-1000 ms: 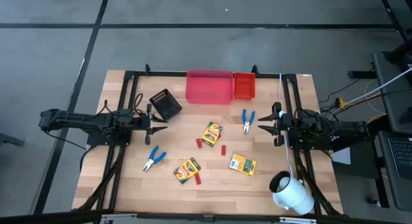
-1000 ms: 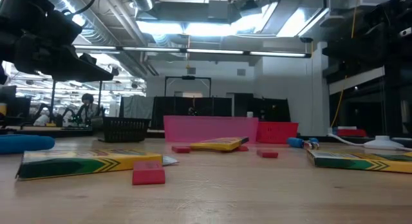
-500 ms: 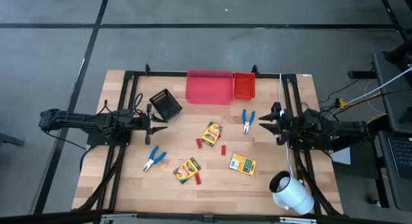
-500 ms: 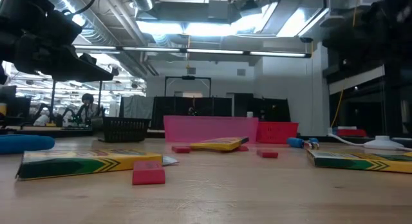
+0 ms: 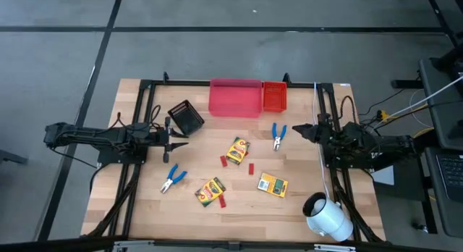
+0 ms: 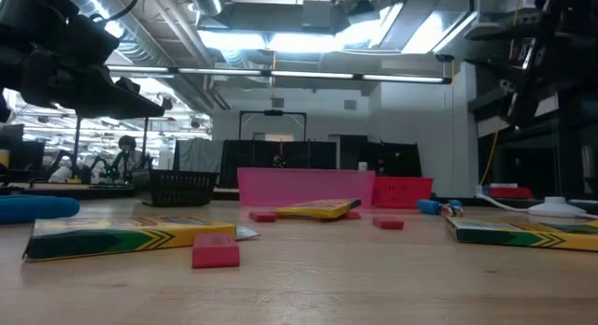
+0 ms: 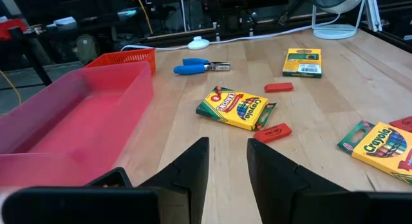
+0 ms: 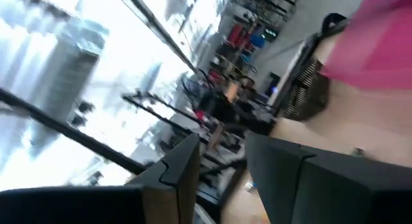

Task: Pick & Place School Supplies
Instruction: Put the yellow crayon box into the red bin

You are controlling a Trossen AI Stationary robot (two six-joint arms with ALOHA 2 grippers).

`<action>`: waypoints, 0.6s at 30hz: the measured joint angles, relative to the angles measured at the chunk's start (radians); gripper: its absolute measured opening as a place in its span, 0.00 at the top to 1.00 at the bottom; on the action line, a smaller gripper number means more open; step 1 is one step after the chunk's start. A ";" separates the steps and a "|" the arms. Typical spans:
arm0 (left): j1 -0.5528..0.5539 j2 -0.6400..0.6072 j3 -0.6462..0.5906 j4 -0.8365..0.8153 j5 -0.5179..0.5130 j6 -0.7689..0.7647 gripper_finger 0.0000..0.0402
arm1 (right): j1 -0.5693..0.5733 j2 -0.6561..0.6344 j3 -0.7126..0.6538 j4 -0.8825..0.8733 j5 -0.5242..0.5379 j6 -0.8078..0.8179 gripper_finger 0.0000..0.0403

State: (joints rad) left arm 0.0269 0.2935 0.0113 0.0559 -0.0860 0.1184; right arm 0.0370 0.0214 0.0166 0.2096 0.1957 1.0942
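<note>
- On the wooden table [image 5: 145, 208], three crayon boxes lie flat: one near the centre [image 5: 236, 150], one toward the front [image 5: 210, 190], one front right [image 5: 273, 185].
- Small red pieces are scattered among them: one beside the centre box [image 5: 223, 161], one between the centre and front-right boxes [image 5: 250, 168], one just beside the front box [image 5: 223, 202].
- One blue-handled tool [image 5: 278, 135] lies right of centre, in front of the orange bin [image 5: 274, 97]. The other [image 5: 172, 178] lies left of the front box.
- Pink bin [image 5: 235, 98] sits at the far edge, touching the orange bin. Black mesh bin [image 5: 186, 117] stands to its left.
- White cylinder [image 5: 327, 216] rests at the front-right corner.
- Left gripper [image 5: 177, 140] hovers at the left side of the table, just in front of the black bin. Its fingers [image 7: 193, 169] stand slightly apart with bare table between them; nothing held.
- Right gripper [image 5: 305, 129] is above the table, just right of the nearer blue-handled tool. Wrist view shows a narrow gap between its fingers [image 8: 180, 163], with nothing in it.
</note>
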 joint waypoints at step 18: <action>-0.004 0.006 0.000 0.532 -0.113 -1.100 0.74 | 0.105 0.034 0.000 0.367 0.113 -0.162 0.67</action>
State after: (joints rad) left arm 0.0231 0.2993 0.0109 0.5879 -0.1986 -0.9817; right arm 0.1419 0.0551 0.0166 0.5766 0.3085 0.9326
